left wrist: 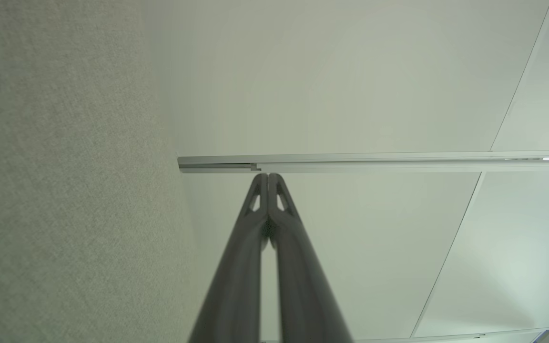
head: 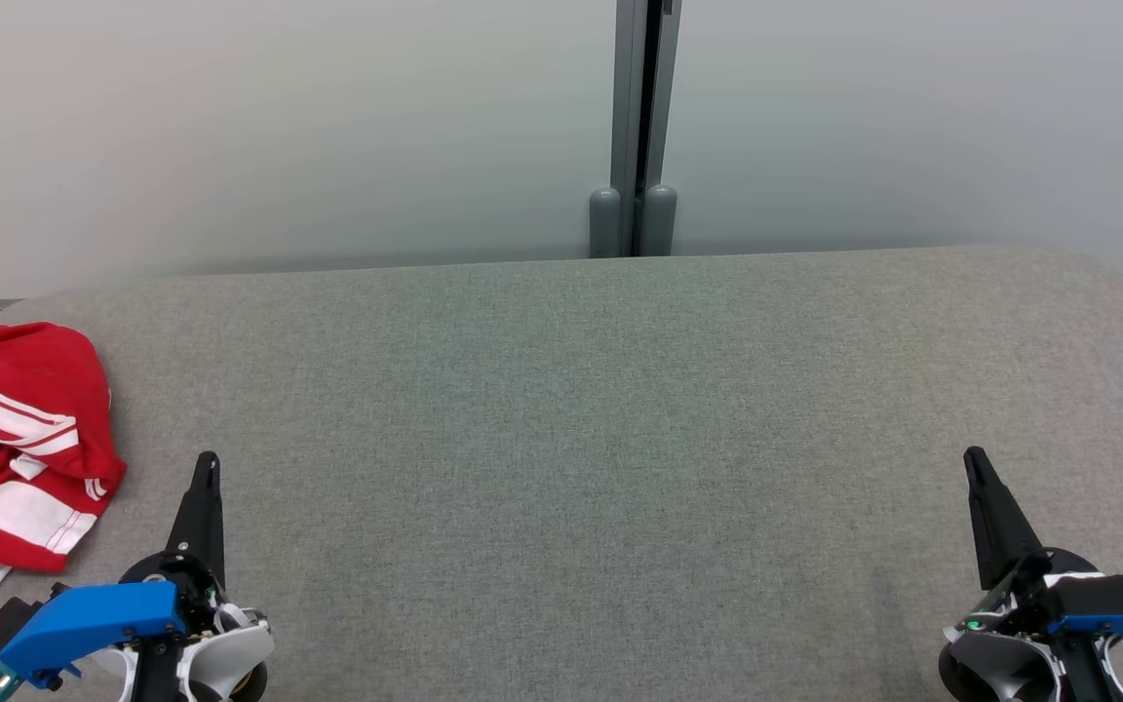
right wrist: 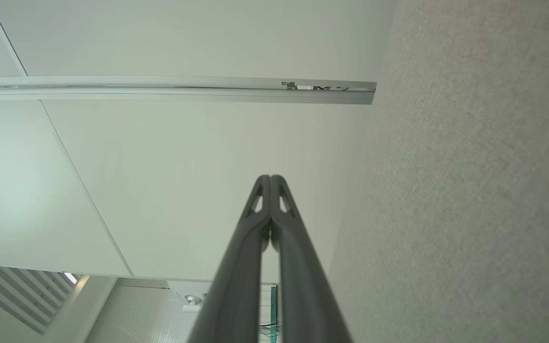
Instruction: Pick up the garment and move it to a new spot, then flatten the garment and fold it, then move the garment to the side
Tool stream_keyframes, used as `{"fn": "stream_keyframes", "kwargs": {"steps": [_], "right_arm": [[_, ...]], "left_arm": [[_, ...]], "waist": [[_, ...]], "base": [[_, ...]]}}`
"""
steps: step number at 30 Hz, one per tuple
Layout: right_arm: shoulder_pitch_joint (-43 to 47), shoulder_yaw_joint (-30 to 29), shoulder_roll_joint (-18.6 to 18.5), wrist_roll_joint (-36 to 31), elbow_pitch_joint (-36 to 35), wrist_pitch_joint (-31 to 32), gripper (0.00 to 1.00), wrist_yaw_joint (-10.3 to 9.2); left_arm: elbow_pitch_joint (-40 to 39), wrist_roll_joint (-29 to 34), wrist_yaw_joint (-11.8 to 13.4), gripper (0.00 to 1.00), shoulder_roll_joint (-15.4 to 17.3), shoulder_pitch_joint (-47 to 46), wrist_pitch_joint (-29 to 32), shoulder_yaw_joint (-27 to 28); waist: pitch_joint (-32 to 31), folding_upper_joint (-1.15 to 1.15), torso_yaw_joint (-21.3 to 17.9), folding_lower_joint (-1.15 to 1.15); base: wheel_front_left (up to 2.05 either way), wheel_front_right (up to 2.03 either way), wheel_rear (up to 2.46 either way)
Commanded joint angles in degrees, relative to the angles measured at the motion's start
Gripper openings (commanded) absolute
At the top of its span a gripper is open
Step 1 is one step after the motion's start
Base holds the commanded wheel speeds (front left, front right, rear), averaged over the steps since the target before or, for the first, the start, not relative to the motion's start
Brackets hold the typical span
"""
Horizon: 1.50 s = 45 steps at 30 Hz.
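The garment [head: 16, 453], red with white stripes, lies crumpled at the far left edge of the grey fabric table [head: 571, 439]. My left gripper [head: 206, 466] rests at the lower left, just right of the garment and apart from it, fingers together and holding nothing. At the lower right my right gripper [head: 973, 460] is likewise shut and bare. In the left wrist view the left gripper [left wrist: 268, 177] shows its tips pressed together against the pale wall. In the right wrist view the right gripper [right wrist: 270, 178] looks the same.
A pale wall with a grey vertical post [head: 641, 127] runs behind the table's far edge. The table's corners are rounded at both far ends. Wide bare fabric lies between the two grippers.
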Motion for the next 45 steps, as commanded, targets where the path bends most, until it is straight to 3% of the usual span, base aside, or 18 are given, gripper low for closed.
{"fn": "stream_keyframes", "kwargs": {"steps": [1,8,9,22,34,45], "right_arm": [[-0.6,-0.1,0.0,0.2,-0.2,0.2,0.0,0.02],[0.0,0.0,0.0,0.0,0.1,0.0,0.0,0.0],[0.4,0.1,0.1,0.0,0.5,-0.1,1.0,-0.01],[1.5,1.8,0.3,-3.3,1.4,-3.0,1.0,-0.07],[1.2,3.7,0.2,-13.6,0.2,-6.1,1.0,-0.06],[0.9,4.9,0.2,-24.5,-0.2,-8.6,1.0,-0.04]], "left_arm": [[-0.2,-0.2,-0.2,0.0,0.2,-0.6,0.2,0.1],[0.1,0.0,0.0,0.0,0.0,0.0,-0.1,0.0],[0.6,0.0,0.0,1.0,-0.1,0.4,-0.1,0.0],[-0.1,3.9,0.0,1.0,-0.5,1.8,-3.1,-1.0],[-1.7,16.1,0.0,1.0,-0.3,1.1,-6.1,-0.8],[-3.8,30.0,1.9,1.0,-0.2,1.2,-8.6,-2.6]], "waist": [[0.0,0.0,0.0,0.0],[0.0,0.0,0.0,0.0],[0.0,0.0,0.0,0.0],[0.2,0.0,0.0,0.0],[0.3,0.0,0.1,0.0],[0.4,0.0,0.2,0.0]], "base": [[0.0,0.0,0.0],[0.0,0.0,0.0],[0.0,0.0,0.0],[0.0,0.0,0.0],[0.0,0.0,0.0],[0.0,0.0,0.0]]}}
